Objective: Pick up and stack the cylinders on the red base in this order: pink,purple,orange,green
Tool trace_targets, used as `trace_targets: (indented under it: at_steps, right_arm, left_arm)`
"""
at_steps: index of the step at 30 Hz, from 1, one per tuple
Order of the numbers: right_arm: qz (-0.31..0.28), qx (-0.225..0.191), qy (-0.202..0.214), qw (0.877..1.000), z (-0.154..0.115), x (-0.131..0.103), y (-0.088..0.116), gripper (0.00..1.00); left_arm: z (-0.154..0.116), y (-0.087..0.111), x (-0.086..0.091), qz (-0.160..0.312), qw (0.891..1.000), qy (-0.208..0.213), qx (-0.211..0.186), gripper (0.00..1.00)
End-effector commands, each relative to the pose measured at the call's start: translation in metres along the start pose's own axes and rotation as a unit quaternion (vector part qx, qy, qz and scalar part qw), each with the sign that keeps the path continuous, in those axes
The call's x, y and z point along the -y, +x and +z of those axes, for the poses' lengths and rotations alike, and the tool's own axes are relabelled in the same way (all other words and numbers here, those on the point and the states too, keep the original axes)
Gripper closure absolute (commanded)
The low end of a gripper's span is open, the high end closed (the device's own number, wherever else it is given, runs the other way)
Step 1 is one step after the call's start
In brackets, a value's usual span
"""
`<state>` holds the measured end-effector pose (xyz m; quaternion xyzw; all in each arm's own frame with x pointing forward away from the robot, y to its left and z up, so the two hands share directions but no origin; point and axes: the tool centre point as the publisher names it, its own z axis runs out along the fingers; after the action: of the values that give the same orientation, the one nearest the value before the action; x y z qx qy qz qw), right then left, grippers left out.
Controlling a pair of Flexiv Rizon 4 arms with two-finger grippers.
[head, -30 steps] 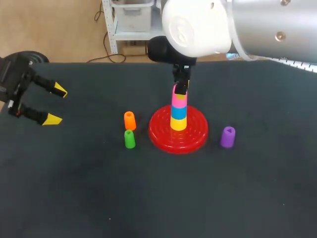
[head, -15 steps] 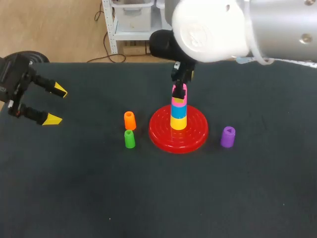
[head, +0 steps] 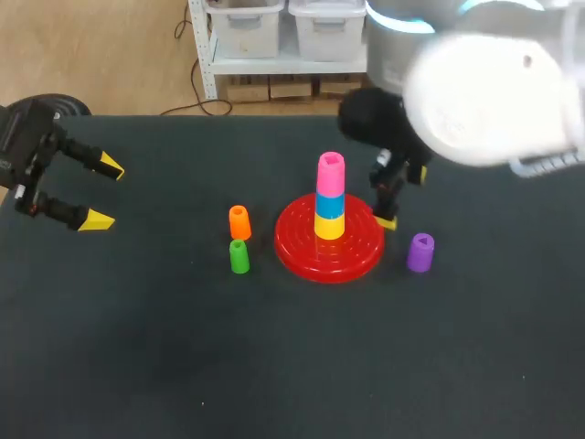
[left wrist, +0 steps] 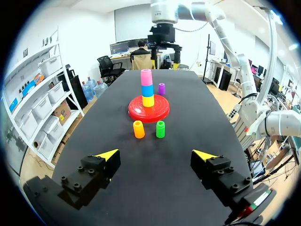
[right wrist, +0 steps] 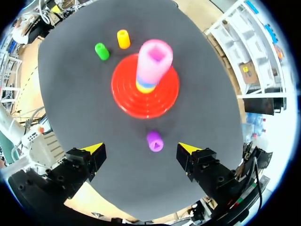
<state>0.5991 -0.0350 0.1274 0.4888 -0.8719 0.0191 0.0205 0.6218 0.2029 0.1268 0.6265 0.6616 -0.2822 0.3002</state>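
— What is at the far left?
— The left gripper (head: 103, 193), over the left edge of the black table (head: 274, 366), well apart from everything. Its jaws stand wide with nothing between them; its own wrist camera shows the same.

— And next, going right?
— The orange cylinder (head: 239, 221) stands upright, with the green cylinder (head: 239, 256) just in front of it on the near side. Both are just left of the red base (head: 311, 261) and not touching it.

— What is on the base?
— A stack: a yellow cylinder (head: 330, 226) at the bottom, a blue cylinder (head: 330, 203) on it, and the pink cylinder (head: 330, 174) on top. The right wrist camera looks down into the pink one's hollow top and hides most of the blue and yellow.

— And the right gripper?
— The right gripper (head: 391, 206) hangs just right of the stack, above the base's right rim. The head camera shows both yellow tips, one partly hidden. The wrist camera shows both, spread wide and holding nothing.

— Where is the purple one?
— The purple cylinder (head: 420, 251) stands on the table just right of the base. From the right wrist it sits under the gripper, between the open fingers and untouched.
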Motion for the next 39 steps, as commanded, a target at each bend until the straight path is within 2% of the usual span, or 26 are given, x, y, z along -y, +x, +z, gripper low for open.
trace_targets:
  at_steps: [1,13,39]
  right_arm:
    - [0.008,0.056,0.017,0.998,0.017,-0.007,0.021,0.0]
    - [0.016,0.06,-0.024,0.998,0.061,-0.007,0.029,0.0]
    - [0.012,0.038,-0.012,0.999,0.09,0.022,0.032,0.0]
  left_arm:
    - [0.0,0.001,0.0,0.002,1.0,-0.001,0.001,0.0]
    - [0.0,0.001,0.0,0.002,1.0,-0.001,0.001,0.0]
    - [0.0,0.001,0.0,0.002,1.0,-0.001,0.001,0.0]
